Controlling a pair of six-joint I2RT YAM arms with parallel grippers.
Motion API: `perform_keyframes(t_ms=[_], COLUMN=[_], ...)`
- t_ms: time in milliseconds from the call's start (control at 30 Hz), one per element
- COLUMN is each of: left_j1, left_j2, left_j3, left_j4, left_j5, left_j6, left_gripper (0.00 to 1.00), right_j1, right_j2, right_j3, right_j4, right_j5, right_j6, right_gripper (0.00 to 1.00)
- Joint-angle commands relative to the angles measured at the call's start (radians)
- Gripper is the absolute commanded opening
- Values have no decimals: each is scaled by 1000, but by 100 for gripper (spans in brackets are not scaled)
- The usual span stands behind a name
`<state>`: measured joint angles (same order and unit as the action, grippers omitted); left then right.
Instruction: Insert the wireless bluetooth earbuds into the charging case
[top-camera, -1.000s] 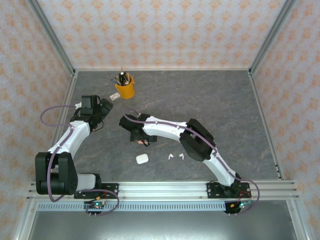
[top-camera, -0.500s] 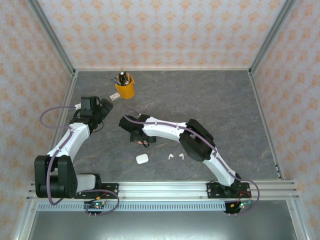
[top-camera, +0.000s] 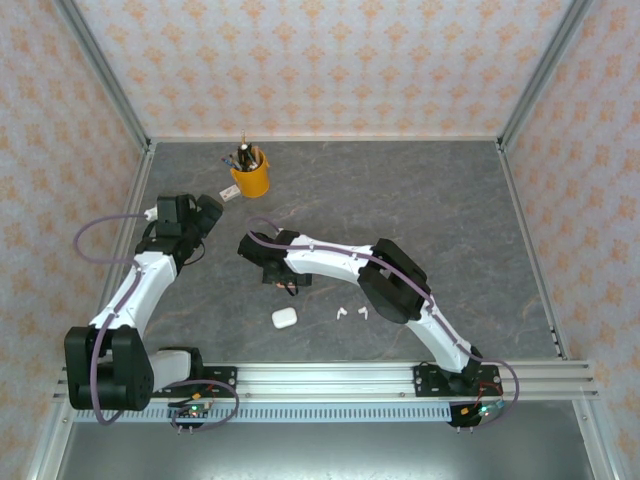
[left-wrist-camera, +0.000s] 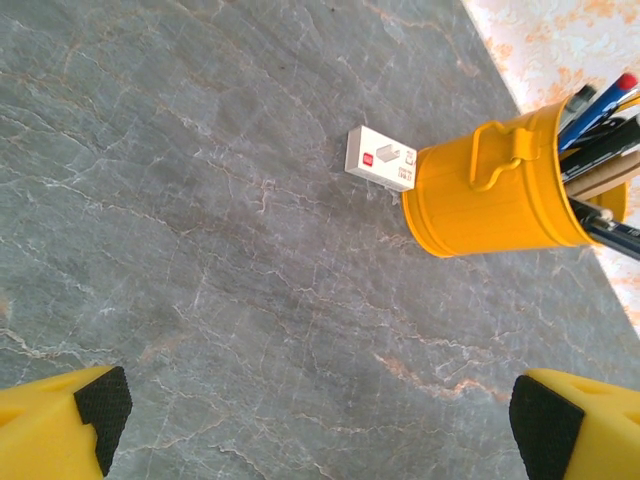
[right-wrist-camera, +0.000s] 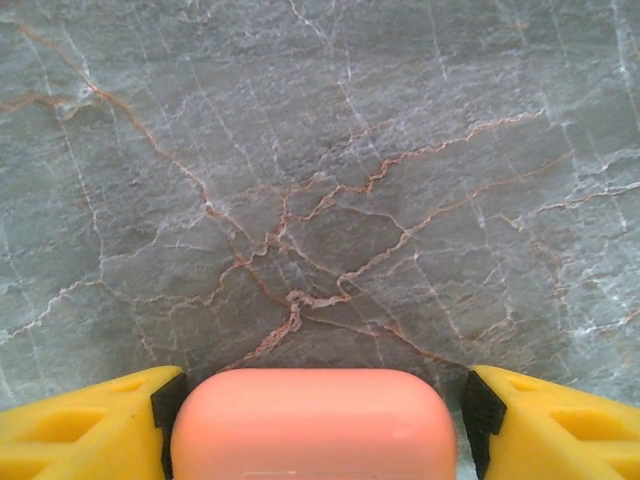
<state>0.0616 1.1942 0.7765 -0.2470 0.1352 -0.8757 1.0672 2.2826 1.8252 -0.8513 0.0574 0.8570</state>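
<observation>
Our left gripper (left-wrist-camera: 314, 418) is spread as wide as it goes, its two yellow fingers with black pads (left-wrist-camera: 103, 402) at the bottom corners of the left wrist view, holding and touching nothing, bare grey marbled table (top-camera: 450, 220) between them. Our right gripper (right-wrist-camera: 315, 408) brackets a salmon-pink case (right-wrist-camera: 312, 425), rounded and smooth, which takes up almost the whole gap between the jaws. The left pad looks to meet the case's side and the right pad sits just beside it, but we cannot tell whether the jaws actually press on it.

Beyond the left gripper lies a small white box (left-wrist-camera: 381, 159) with a red square mark and a grey arrow-like mark. Any lettering on it is too small for us to read. It lies just beside a yellow cup (left-wrist-camera: 490, 190) full of pens.

In the top view two white earbuds (top-camera: 352, 313) lie side by side on the table, nearer the arm bases than the right gripper and off to its right, apart from it. A white case (top-camera: 284, 317) lies near them on their left. Both are well apart from the left gripper
</observation>
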Motion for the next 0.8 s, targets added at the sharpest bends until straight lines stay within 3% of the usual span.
perform_keyframes(t_ms=[0, 233, 333, 767], left_j1=[12, 12, 12, 12], left_j2=[-45, -74, -67, -55], left_j3=[-5, 21, 33, -46], left_j4=[-53, -168, -205, -126], left_j5=[-70, -150, -155, -93], left_j6=[-34, -73, -73, -105], left_gripper=[100, 100, 100, 100], right_j1=[20, 24, 28, 41], right_j2=[6, 5, 5, 2], right_j3=[-25, -30, -24, -32], right_j4=[-8, -5, -9, -25], right_j5=[-6, -10, -13, -11], right_j6=[28, 37, 48, 112], right_gripper=[72, 70, 74, 73])
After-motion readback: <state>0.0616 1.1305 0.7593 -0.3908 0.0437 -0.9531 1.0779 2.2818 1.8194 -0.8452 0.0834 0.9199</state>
